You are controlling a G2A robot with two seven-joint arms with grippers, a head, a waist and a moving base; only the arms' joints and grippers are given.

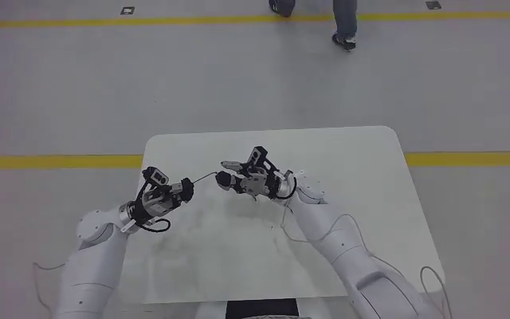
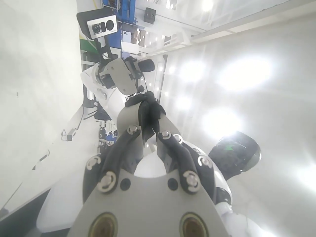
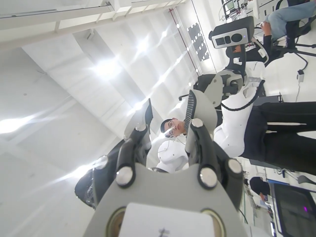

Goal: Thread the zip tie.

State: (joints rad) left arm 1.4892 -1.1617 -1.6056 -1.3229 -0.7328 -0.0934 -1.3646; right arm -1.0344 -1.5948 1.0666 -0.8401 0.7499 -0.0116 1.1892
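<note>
Pre-threading: your left gripper [image 1: 187,189] pinches the zip tie [image 1: 205,178] mid-frame, right gripper [image 1: 223,173] gapes empty; next, catch its free tip.

A thin, dark zip tie [image 1: 204,178] was held above the white surface [image 1: 343,159], pinched at 1 end by the left claw [image 1: 189,189]. It was stretched almost straight, and its free tip was pointed at the spread right claw [image 1: 225,172].
</note>
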